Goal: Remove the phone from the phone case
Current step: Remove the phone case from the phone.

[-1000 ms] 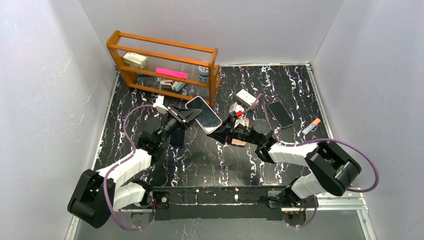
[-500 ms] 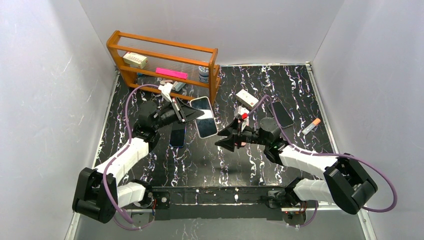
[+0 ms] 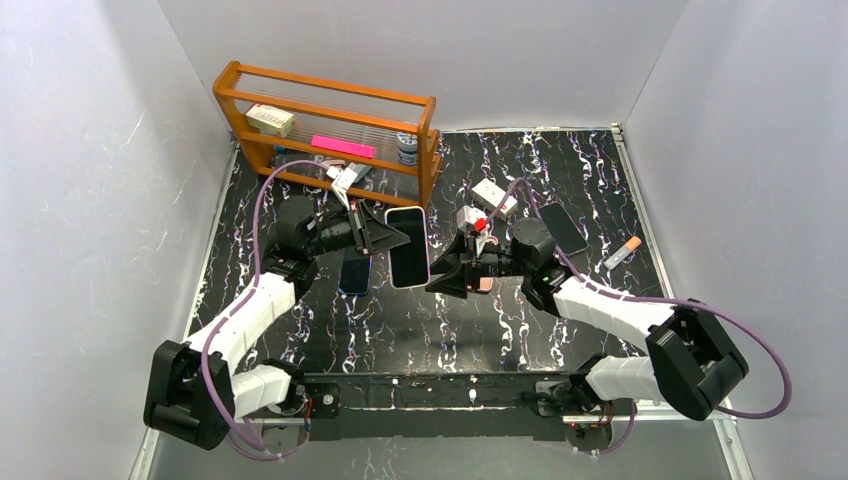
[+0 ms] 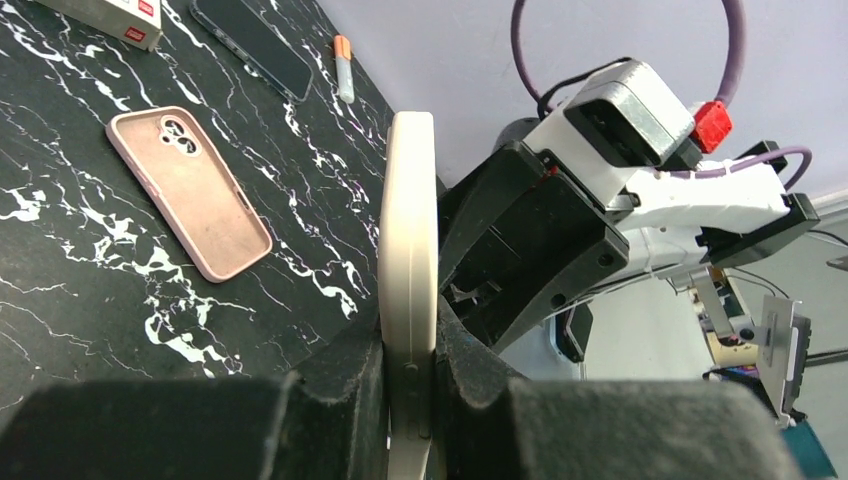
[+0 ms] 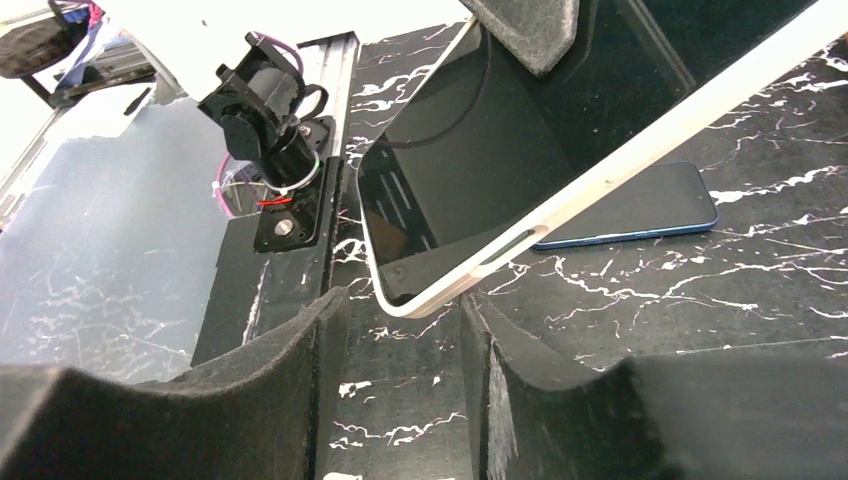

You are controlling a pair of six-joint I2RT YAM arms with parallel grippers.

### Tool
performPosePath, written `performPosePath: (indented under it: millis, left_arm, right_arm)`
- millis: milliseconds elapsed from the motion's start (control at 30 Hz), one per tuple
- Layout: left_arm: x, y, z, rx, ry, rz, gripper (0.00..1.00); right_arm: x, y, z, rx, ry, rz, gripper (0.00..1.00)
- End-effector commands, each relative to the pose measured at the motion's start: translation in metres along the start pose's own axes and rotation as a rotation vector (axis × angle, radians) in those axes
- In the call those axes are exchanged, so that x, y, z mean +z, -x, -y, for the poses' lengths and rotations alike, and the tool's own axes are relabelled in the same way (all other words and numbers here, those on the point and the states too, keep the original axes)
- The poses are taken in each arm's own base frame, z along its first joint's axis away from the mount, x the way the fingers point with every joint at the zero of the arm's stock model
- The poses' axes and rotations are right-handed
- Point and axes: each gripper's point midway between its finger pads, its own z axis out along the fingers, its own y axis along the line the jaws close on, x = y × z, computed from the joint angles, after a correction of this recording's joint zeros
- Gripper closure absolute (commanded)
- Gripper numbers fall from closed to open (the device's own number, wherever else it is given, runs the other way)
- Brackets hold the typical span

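Observation:
A phone in a cream-white case (image 3: 408, 246) is held up above the table, screen facing up. My left gripper (image 3: 383, 236) is shut on one long edge; in the left wrist view the case edge (image 4: 407, 240) stands upright between the pads (image 4: 340, 400). My right gripper (image 3: 442, 279) is open just right of the phone. In the right wrist view the phone's lower corner (image 5: 440, 270) hangs just beyond the open fingers (image 5: 300, 380), not between them.
A pink empty case (image 4: 190, 190) lies on the table under the right arm. A blue phone (image 3: 354, 270) lies below the left gripper. A black phone (image 3: 560, 228), marker (image 3: 622, 252), white box (image 3: 493, 195) and wooden shelf (image 3: 330, 130) stand farther back.
My left gripper has swung the cased phone from tilted to nearly straight. My right gripper has drawn back, then closed in on the phone's right side, still open.

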Motion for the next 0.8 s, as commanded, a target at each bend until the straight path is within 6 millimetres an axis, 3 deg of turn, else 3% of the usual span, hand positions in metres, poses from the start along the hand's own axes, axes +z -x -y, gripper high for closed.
performPosePath:
  millis: [0,233,567,767]
  left_arm:
    - [-0.008,0.016,0.044,0.149,-0.112,0.010,1.00]
    - [-0.011,0.013,0.050,0.163,-0.134,-0.006,1.00]
    - [-0.011,0.019,0.057,0.120,-0.133,0.012,1.00]
    - [-0.010,0.017,0.060,0.075,-0.133,0.018,1.00]
  right_arm:
    - [0.005,0.020,-0.009,-0.064,0.086,0.018,0.50]
    - [0.009,0.021,-0.016,-0.053,0.164,0.001,0.62]
    - [0.012,0.013,-0.016,-0.108,0.219,-0.030,0.98]
    - [0.016,0.017,-0.001,-0.162,0.160,-0.018,0.99]
